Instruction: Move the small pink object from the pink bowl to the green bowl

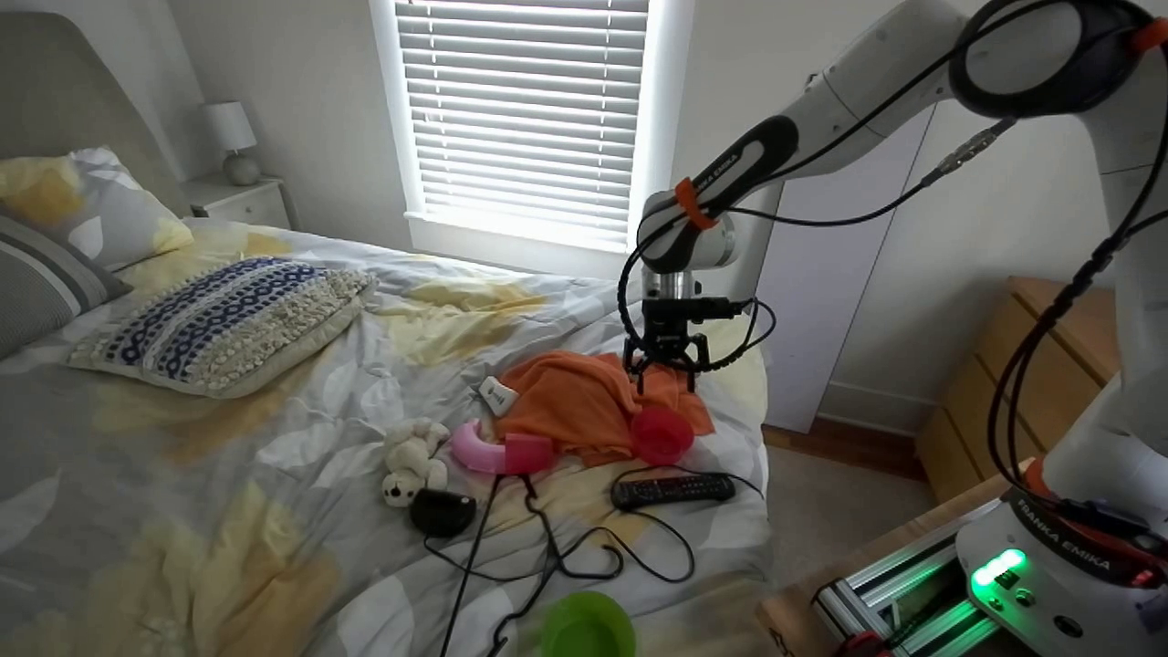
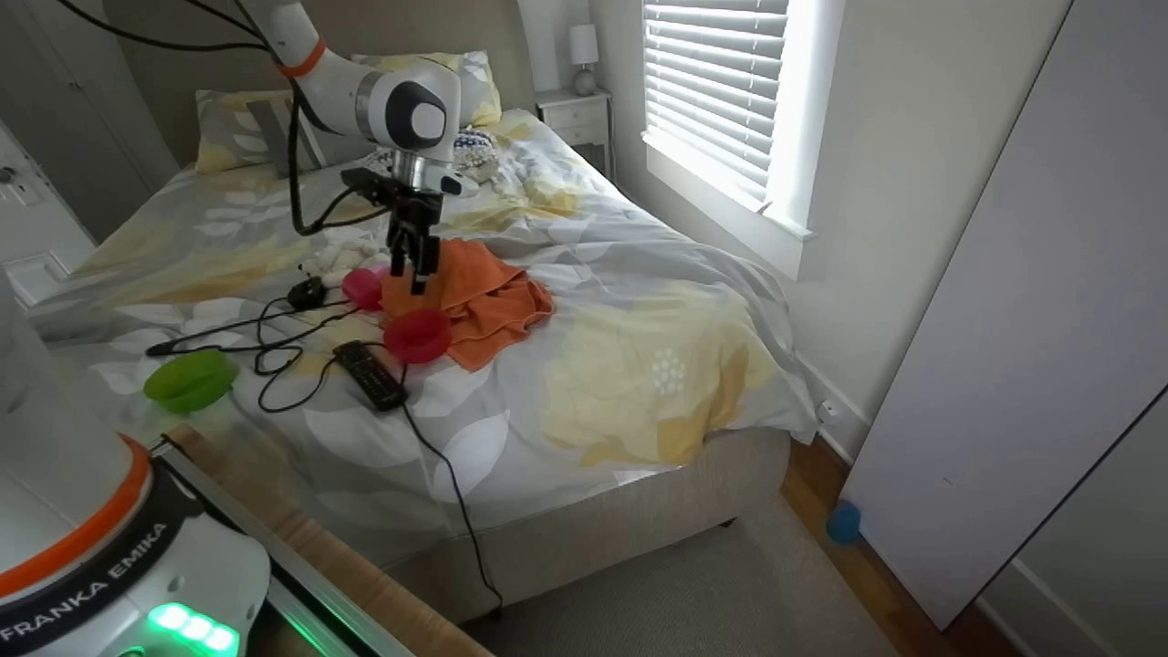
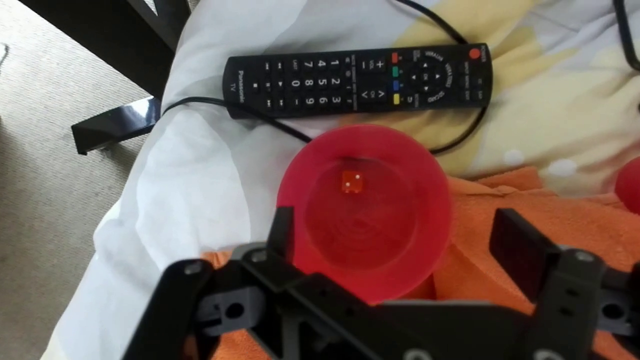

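Wrist view gives us the gripper [image 3: 392, 235] at the bottom of the frame, its two fingers [image 3: 522, 245] standing wide apart. Between them in the picture we look down into the pinkish-red bowl [image 3: 434, 220], near the centre of the frame; inside it, towards the upper left of its bottom, lies the small red die [image 3: 352, 182]. Above the bowl in the frame, just beside it, we see a black remote [image 3: 357, 81], and to the lower right an orange cloth [image 3: 595, 220].

In an exterior view we find the arm [image 1: 849, 99] across the upper right, the gripper hanging fingers down right of centre, with the pinkish-red bowl below it in the frame. The green bowl [image 1: 561, 620] is cut off by the bottom edge, well apart from the pinkish-red bowl; left of centre we make out a white plush toy [image 1: 415, 452] just beside a pink curved piece [image 1: 472, 452].

In an exterior view we see the arm's base [image 2: 210, 561] at the lower left and the floral-covered bed [image 2: 630, 383] across the middle. In the left half the remote lies between the green bowl and the pinkish-red bowl, and a blue item [image 2: 844, 523] shows at the lower right
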`<state>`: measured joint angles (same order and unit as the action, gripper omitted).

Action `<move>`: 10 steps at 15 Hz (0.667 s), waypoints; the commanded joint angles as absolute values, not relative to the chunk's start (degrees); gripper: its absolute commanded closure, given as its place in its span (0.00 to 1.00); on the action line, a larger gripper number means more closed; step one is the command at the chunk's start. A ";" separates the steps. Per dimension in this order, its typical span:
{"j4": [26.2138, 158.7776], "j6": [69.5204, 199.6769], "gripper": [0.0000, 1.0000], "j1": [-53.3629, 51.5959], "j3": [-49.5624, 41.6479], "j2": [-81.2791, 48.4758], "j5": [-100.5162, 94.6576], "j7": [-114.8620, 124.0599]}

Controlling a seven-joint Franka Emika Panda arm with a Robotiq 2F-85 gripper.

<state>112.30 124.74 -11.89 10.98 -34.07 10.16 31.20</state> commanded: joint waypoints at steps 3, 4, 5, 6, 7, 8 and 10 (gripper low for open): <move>107.29 125.10 0.11 -12.85 9.33 -42.31 14.36 28.01; 106.80 125.19 0.18 -12.63 9.33 -43.31 15.11 27.38; 106.23 125.43 0.25 -12.61 9.17 -44.31 15.58 26.95; 105.62 125.58 0.36 -12.76 8.87 -45.18 15.80 26.85; 104.91 125.36 0.43 -12.75 8.83 -46.15 16.15 26.45; 104.28 125.15 0.42 -12.77 8.73 -47.03 16.38 26.24; 103.00 124.83 0.47 -12.79 8.66 -48.69 16.69 26.05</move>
<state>105.98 124.89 -12.23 9.07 -45.36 14.80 27.63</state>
